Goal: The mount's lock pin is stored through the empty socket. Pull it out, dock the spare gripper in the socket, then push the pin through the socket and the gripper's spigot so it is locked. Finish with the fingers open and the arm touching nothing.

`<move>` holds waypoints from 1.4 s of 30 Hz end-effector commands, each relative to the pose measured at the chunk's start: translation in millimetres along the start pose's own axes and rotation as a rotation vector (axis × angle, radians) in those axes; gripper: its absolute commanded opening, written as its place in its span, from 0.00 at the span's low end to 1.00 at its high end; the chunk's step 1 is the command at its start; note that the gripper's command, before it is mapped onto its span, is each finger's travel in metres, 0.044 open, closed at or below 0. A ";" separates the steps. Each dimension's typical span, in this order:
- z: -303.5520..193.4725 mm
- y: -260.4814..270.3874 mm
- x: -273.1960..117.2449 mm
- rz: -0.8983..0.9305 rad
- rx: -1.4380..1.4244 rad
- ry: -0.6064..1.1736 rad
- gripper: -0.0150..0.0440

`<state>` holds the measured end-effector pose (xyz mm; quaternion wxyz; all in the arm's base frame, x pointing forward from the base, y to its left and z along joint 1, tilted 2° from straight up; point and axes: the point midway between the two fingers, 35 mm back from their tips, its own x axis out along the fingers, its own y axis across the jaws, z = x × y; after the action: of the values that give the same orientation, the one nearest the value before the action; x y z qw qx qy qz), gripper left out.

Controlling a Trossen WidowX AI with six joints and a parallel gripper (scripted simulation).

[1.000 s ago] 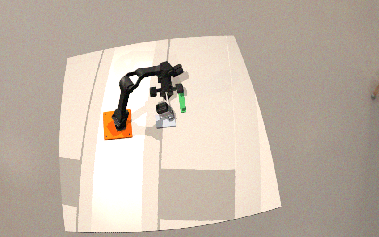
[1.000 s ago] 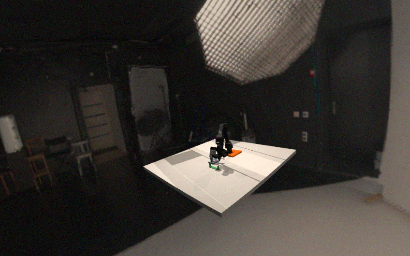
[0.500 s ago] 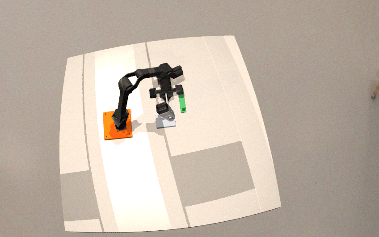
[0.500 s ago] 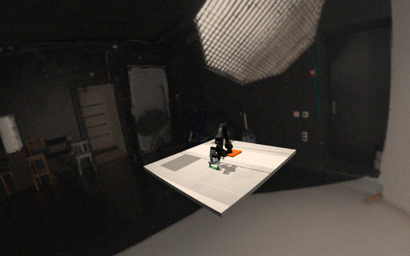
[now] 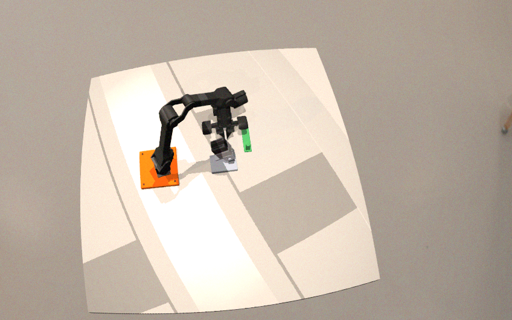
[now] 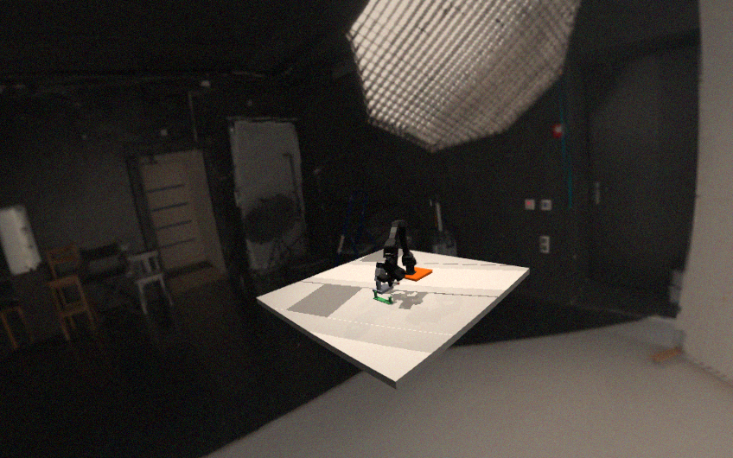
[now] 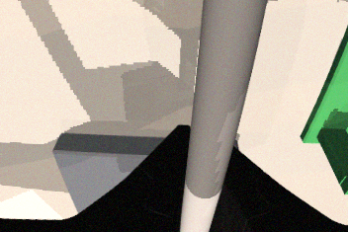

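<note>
My gripper point(image 5: 225, 136) point(image 7: 193, 137) is shut on the lock pin point(image 7: 228, 45), a smooth grey rod that runs from the top to the bottom edge of the wrist view, slightly tilted. The mount's grey-blue base plate point(image 5: 223, 166) point(image 7: 101, 174) lies just below the fingertips in the top view; my black fingers hide part of it in the wrist view. The dark spare gripper point(image 5: 218, 146) stands at the mount, above its plate, close to my fingertips. The socket is too small and covered to make out. Whether the pin touches the mount cannot be told.
A green holder point(image 5: 246, 139) point(image 6: 382, 299) point(image 7: 332, 92) with raised ends lies to the right of the mount in the top view, partly under my gripper's right side. The orange base plate point(image 5: 146, 177) point(image 6: 421, 274) bears the arm at the left.
</note>
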<state>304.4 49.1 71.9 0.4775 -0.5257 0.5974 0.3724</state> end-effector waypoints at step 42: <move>-25.8 0.6 7.8 -0.022 0.000 0.004 0.25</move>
<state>300.8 25.6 72.3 0.4834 -0.5307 0.5923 0.3658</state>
